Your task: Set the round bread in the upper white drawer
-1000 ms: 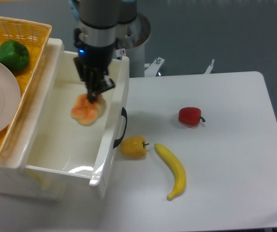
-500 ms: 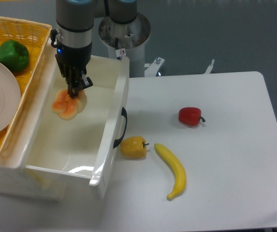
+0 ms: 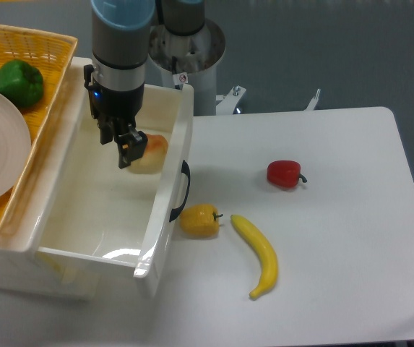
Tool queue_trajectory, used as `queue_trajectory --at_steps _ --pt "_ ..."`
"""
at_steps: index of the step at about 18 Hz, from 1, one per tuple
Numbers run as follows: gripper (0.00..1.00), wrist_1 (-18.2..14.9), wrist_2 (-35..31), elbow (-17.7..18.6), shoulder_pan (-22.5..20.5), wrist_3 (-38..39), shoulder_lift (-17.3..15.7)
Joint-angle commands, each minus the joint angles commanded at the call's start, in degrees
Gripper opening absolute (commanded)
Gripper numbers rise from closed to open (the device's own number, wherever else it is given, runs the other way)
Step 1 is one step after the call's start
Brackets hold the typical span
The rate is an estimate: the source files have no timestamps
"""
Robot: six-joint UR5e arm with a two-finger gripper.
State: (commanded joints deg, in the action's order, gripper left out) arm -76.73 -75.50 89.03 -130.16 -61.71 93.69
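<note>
One gripper point(image 3: 123, 147) is hanging inside the upper white drawer point(image 3: 171, 186); I'm reading its fingers as spread, the round bread point(image 3: 150, 145) lying just right of them, apparently released.

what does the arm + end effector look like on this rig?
Grey cylindrical arm with a light-blue joint cap at the top. Below it a black wrist section with a small blue light, then a black two-finger end effector. Silver base column behind carries a small red-and-white sticker.

Tool point(image 3: 125, 150) down, fingers parted
</note>
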Motion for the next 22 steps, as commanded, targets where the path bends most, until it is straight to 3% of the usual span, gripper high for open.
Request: queue_trajectory --at_steps 4,9,14,19,22 --pt "1.00 1.23 -0.26 -0.18 -4.39 4.75 -0.87" --pt "1.00 1.23 -0.26 -0.35 -11.77 4.49 -3.16" --pt "1.00 2.11 -0.17 -4.12 -19.42 4.32 -2.55" --pt "1.00 3.60 -0.44 -4.57 -26.01 0.55 -0.53" --pt "1.00 3.34 -0.53 -4.05 -30.93 -7.52 1.05"
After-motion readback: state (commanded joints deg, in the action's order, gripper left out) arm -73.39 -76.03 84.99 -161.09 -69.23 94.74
